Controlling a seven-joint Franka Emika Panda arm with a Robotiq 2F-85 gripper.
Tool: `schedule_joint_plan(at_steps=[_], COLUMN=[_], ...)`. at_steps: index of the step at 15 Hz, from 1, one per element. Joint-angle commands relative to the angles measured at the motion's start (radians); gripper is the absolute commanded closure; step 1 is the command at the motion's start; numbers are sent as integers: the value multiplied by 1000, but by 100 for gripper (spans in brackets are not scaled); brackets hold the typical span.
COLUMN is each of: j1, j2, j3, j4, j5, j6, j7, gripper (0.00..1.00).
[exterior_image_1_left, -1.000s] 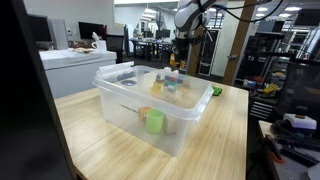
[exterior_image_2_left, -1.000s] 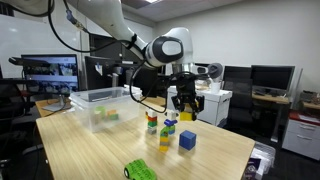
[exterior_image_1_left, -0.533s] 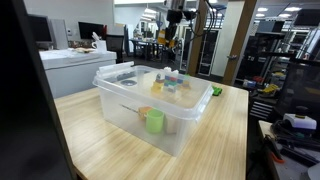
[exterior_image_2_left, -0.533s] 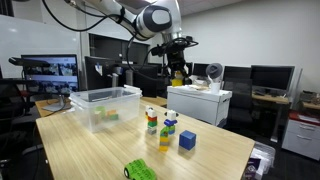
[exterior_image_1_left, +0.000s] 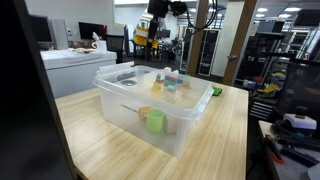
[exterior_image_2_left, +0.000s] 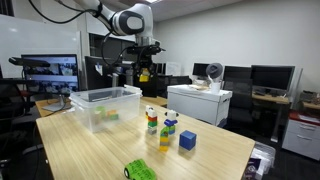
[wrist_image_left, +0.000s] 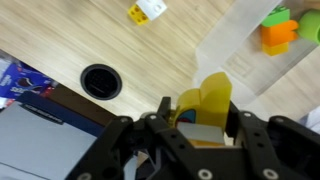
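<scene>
Clamped narrow on a yellow block (wrist_image_left: 212, 92) with the gripper (wrist_image_left: 203, 118), dark fingers (wrist_image_left: 166, 112) pressing it from both sides, the block's top poking out past them. Held high in the air, well above the wooden table (wrist_image_left: 120, 45); visible in an exterior view only as a yellow spot at the gripper (exterior_image_2_left: 145, 74).

Below, in the wrist view: a corner of the clear plastic bin (wrist_image_left: 240, 45) off to one side, with orange and green pieces (wrist_image_left: 277, 28) inside; a small yellow-and-white block (wrist_image_left: 147, 10) on the bare wood; a round black cable hole (wrist_image_left: 100, 80) near the table's edge.

Farther out, in an exterior view: short stacks of coloured blocks (exterior_image_2_left: 168, 128) beside the bin, a blue cube (exterior_image_2_left: 187, 140) just beside them, a green toy (exterior_image_2_left: 140, 170) near the front edge. Inside the bin, a green cup (exterior_image_1_left: 155, 121) against the near wall.
</scene>
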Motion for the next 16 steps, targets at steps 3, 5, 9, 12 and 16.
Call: schedule_joint_plan(at_steps=[3, 5, 9, 12, 16], j1=[50, 68, 99, 116, 120], j2=[-156, -180, -198, -204, -157], j3=[0, -12, -35, -50, -72], j4=[-206, -239, -262, -269, -210], j5=[129, 132, 84, 62, 75], j6=[-134, -217, -389, -439, -413], j7=[-266, -342, -468, -529, -509], gripper=[75, 75, 24, 5, 0])
